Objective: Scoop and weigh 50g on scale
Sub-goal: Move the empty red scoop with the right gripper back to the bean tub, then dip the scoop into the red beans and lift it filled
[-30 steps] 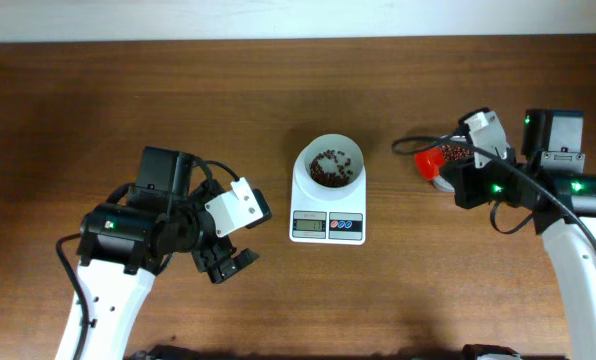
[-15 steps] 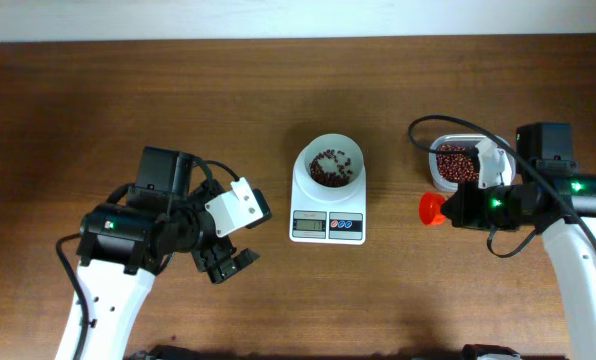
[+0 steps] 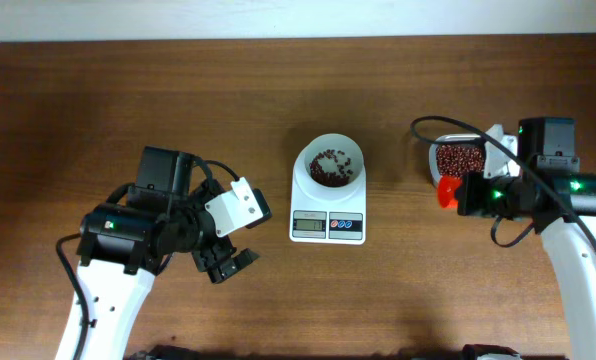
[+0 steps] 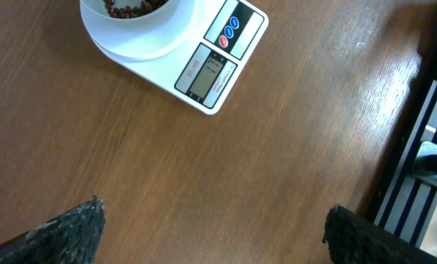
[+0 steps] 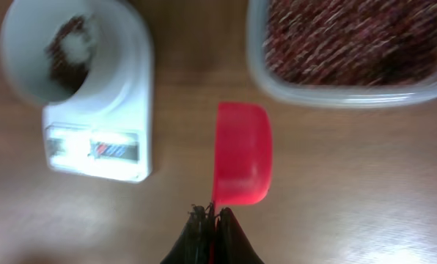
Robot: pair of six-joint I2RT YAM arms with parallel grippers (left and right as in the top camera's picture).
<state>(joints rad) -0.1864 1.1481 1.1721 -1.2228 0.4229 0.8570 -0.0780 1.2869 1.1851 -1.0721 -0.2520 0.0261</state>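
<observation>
Dark wooden table [image 3: 278,90] is filling the overhead view, and we are seeing the scale [image 3: 328,207] sitting at the centre of the frame with its display and buttons facing the lower edge. We are noticing a white bowl [image 3: 330,139] resting on its platform, with a small heap of red-brown beans [image 3: 328,168] inside. At the right of the frame, our right end effector [image 3: 465,192] is clamping together on the handle of a red scoop [image 3: 445,190], holding it between the scale and a clear tub [image 3: 456,141] of beans, just below the tub's lower left corner. At the lower left, our left end effector [image 3: 230,263] is hanging above bare table with its fingers [image 4: 68,227] spread wide apart, gripping nothing.
</observation>
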